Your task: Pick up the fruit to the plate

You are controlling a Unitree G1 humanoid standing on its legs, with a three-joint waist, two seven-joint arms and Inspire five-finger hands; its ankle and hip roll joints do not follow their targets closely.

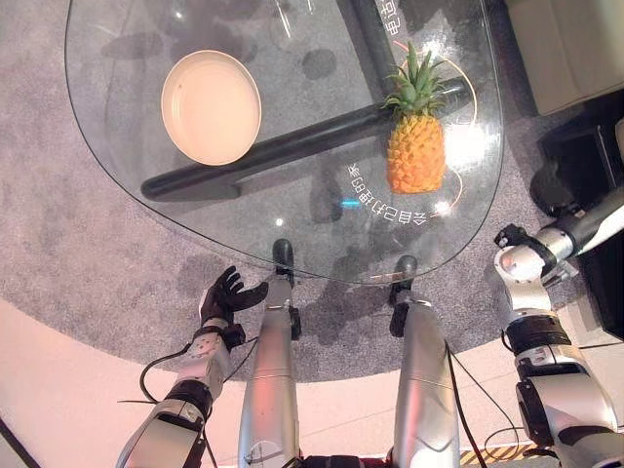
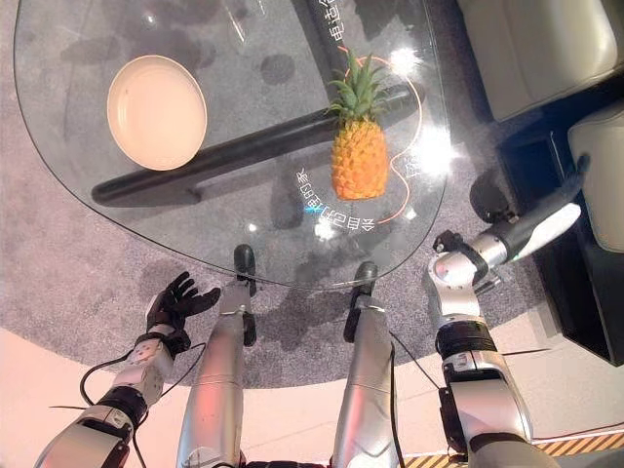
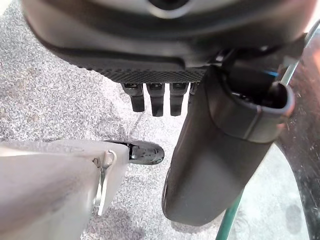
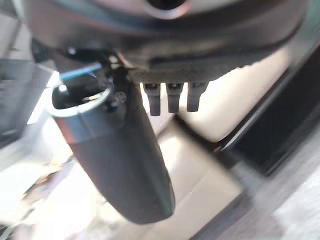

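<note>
A pineapple (image 1: 414, 146) lies on the right part of the glass table (image 1: 127, 185), its green crown pointing to the far side. A round cream plate (image 1: 211, 105) sits empty on the table's left part. My left hand (image 1: 226, 294) hangs low below the table's near edge, over the carpet, with straight fingers (image 3: 156, 100) and nothing in it. My right arm reaches out to the right, away from the table. In the right wrist view my right hand (image 4: 120, 150) holds its fingers (image 4: 172, 97) straight and empty, in front of pale cushions.
A long black bar (image 1: 273, 151) of the table's base shows through the glass between plate and pineapple. Beige seats (image 2: 546, 49) and a dark block (image 1: 585, 166) stand to the right. Grey carpet (image 1: 88, 263) lies under the table.
</note>
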